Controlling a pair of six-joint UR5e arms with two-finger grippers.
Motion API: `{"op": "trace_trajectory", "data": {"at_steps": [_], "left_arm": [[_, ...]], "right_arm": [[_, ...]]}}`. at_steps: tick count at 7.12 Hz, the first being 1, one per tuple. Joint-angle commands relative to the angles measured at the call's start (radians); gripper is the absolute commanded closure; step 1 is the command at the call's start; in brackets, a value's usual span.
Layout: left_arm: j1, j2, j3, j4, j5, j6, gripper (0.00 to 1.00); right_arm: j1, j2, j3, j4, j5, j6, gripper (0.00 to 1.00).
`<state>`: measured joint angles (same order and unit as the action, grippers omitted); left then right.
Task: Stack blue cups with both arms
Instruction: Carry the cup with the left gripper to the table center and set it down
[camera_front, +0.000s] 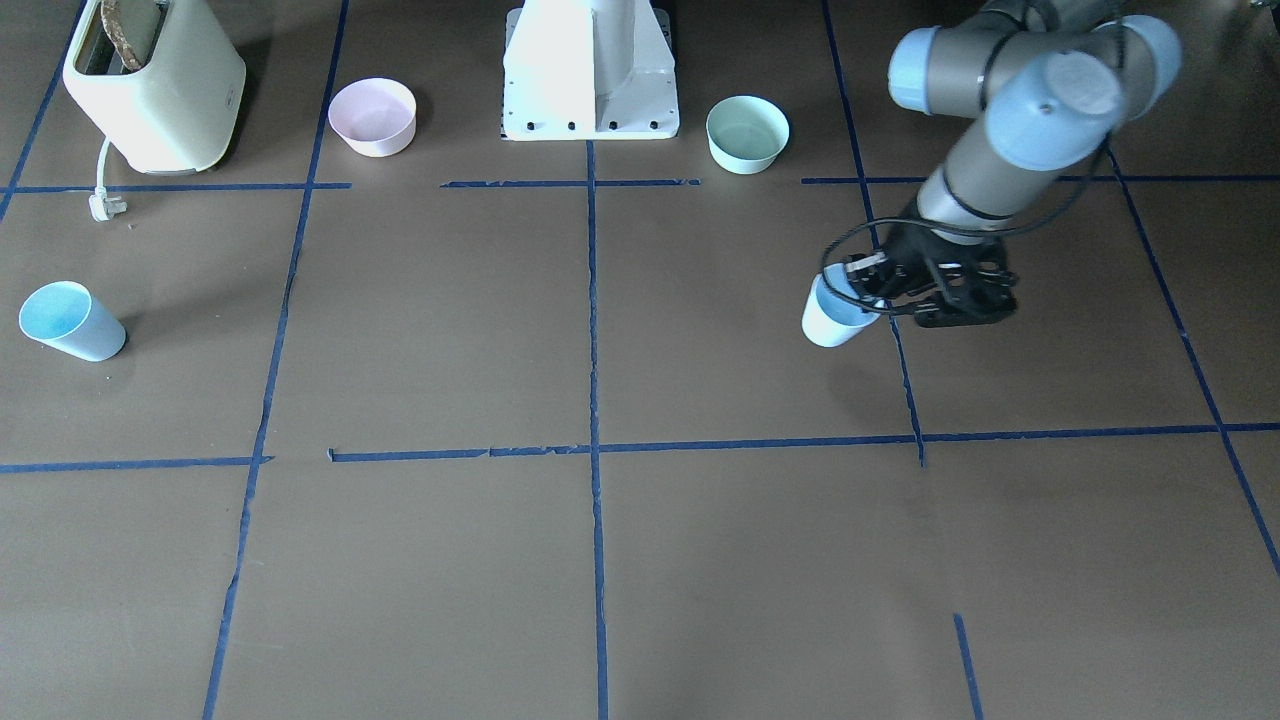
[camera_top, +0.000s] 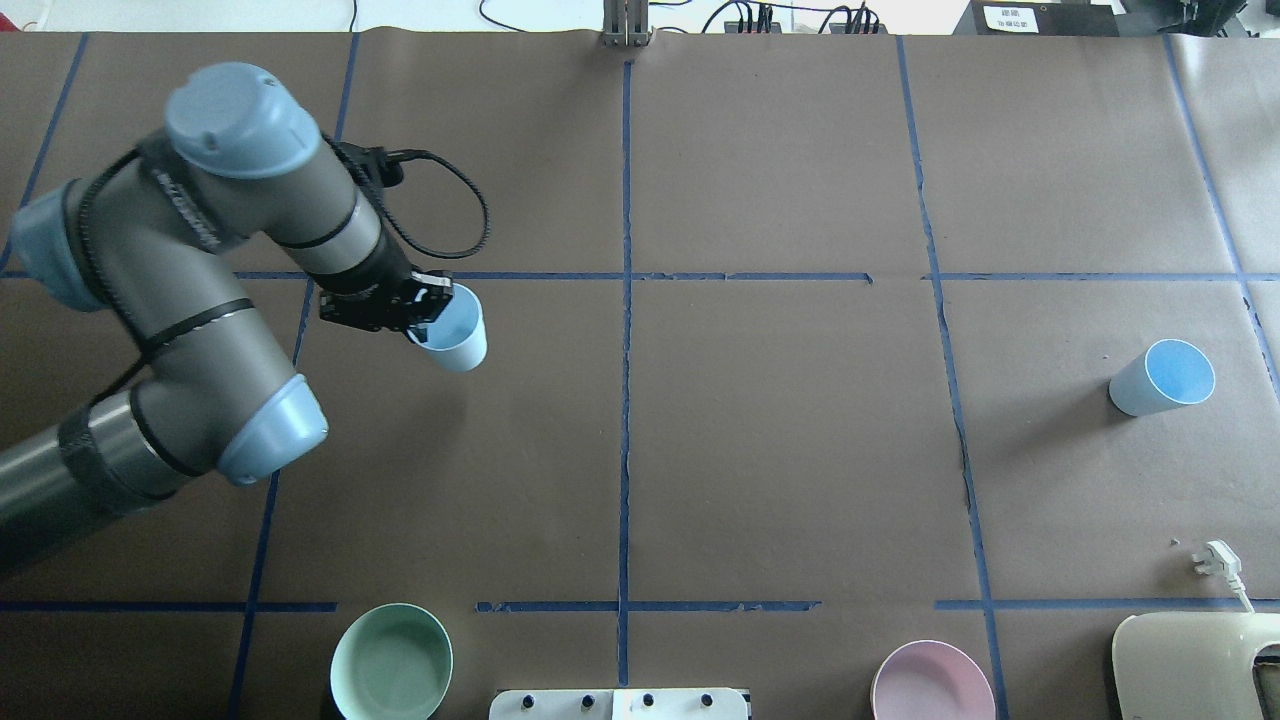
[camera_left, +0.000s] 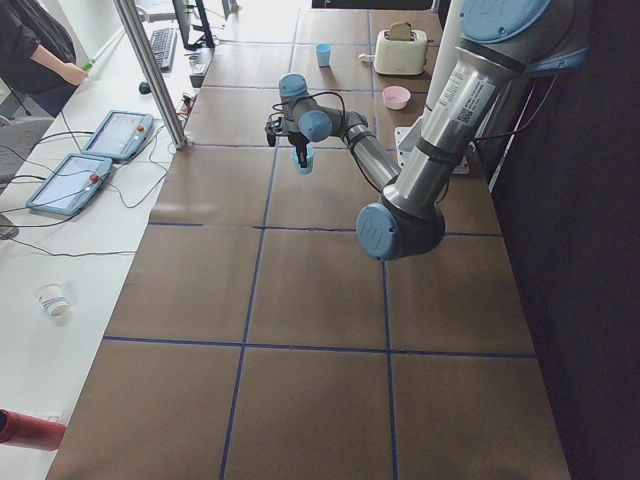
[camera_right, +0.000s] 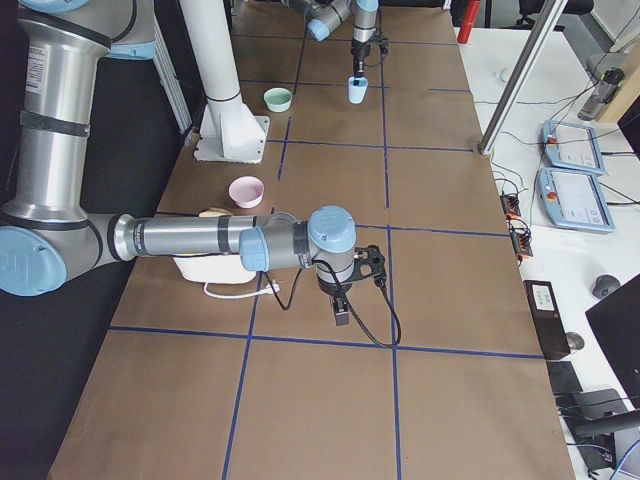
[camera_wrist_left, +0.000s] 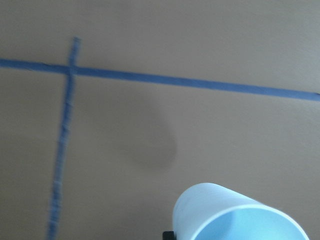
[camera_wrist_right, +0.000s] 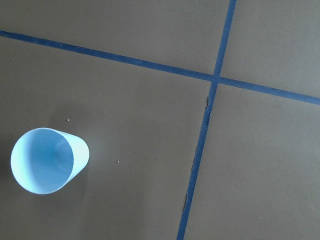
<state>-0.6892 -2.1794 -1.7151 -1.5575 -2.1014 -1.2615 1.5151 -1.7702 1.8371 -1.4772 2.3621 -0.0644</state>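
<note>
While aloft, blue cup (camera_top: 460, 343) under left pincer (camera_top: 430, 306), rim between jaws.

In the lower right of the left wrist view, the blue cup (camera_wrist_left: 235, 215) is cut off by the bottom edge and slightly blurred.

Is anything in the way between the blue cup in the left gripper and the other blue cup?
Nothing visible does. Between the held cup in the left gripper and the standing cup lies only bare table with tape lines. The green bowl, pink bowl and toaster sit off that path, by the robot's base.
</note>
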Motion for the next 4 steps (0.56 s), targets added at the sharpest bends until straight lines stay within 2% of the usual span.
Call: {"op": "trace_trajectory", "data": {"at_steps": [1,2,3,4], "left_arm": [[0.129,-0.175,0.130,-0.019,0.134,-0.178,1.00],[0.143,-0.183,0.161,-0.060,0.153,-0.193,0.99],[0.161,-0.183,0.184,-0.103,0.176,-0.216,0.92],[0.178,-0.184,0.195,-0.111,0.204,-0.216,0.60]], "right_arm": [[-0.001,0.000,0.001,-0.002,0.000,0.000,0.00],[0.000,-0.002,0.001,-0.002,0.002,0.000,0.00],[-0.001,-0.002,0.001,-0.002,0.000,0.000,0.00],[-0.001,-0.002,0.001,-0.002,0.000,0.000,0.00]]}}
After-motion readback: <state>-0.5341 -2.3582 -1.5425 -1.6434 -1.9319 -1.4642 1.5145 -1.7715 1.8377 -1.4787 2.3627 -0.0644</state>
